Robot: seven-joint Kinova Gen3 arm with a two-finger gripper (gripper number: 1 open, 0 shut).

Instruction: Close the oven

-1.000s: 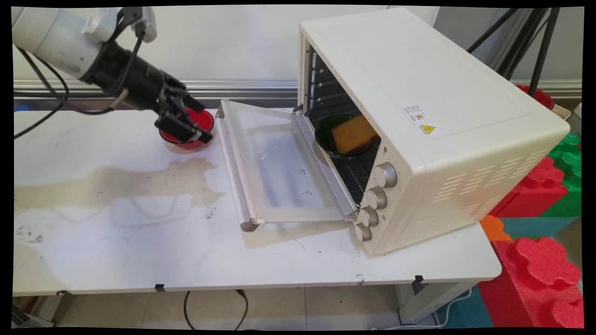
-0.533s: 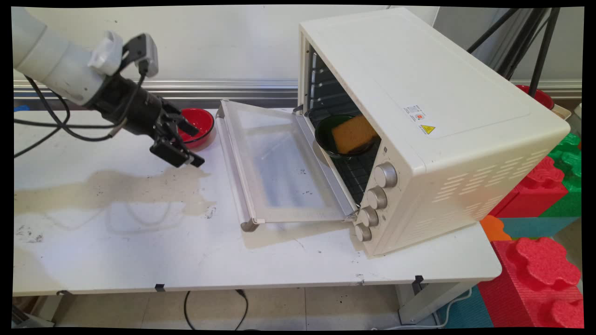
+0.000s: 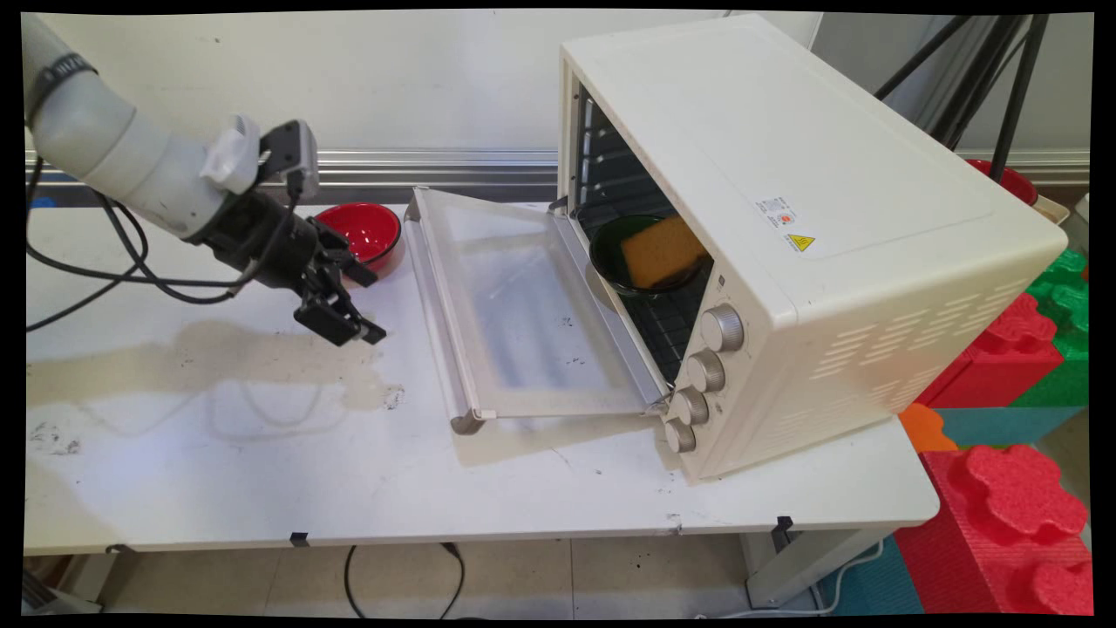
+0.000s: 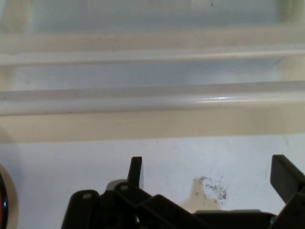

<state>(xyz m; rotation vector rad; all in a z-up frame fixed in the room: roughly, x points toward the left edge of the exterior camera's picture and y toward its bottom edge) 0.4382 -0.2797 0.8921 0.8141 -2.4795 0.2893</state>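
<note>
Main view: gripper (image 3: 349,305) hangs low over the tabletop (image 3: 218,453), left of the oven door (image 3: 514,305), which lies folded down flat. Fingers spread wide, nothing between them, nothing touched. Nearest things: the red bowl (image 3: 362,235) just behind it toward the tabletop's far edge, empty, and the door handle (image 3: 440,323) just to its right, running along the door's free edge. Oven (image 3: 785,227) stands on the right half of the tabletop, cavity exposed. Inside, on the rack: a dark bowl (image 3: 623,262) with an orange sponge (image 3: 664,251) in it. Brownish shadow of the arm on the tabletop under and left of the gripper.

Hand view: camera looks straight at the door handle (image 4: 152,98), a pale bar across the whole width, with the glass behind it. Both fingertips (image 4: 136,169) visible at the bottom, well apart, bare tabletop (image 4: 200,157) between them. Sliver of the red bowl's rim (image 4: 3,200) at the lower left edge.

Judgement: if the handle is the target, approach looks square to the bar; keep the jaws this wide, stay level with it, don't scrape the tabletop, and watch the bowl on the side.
</note>
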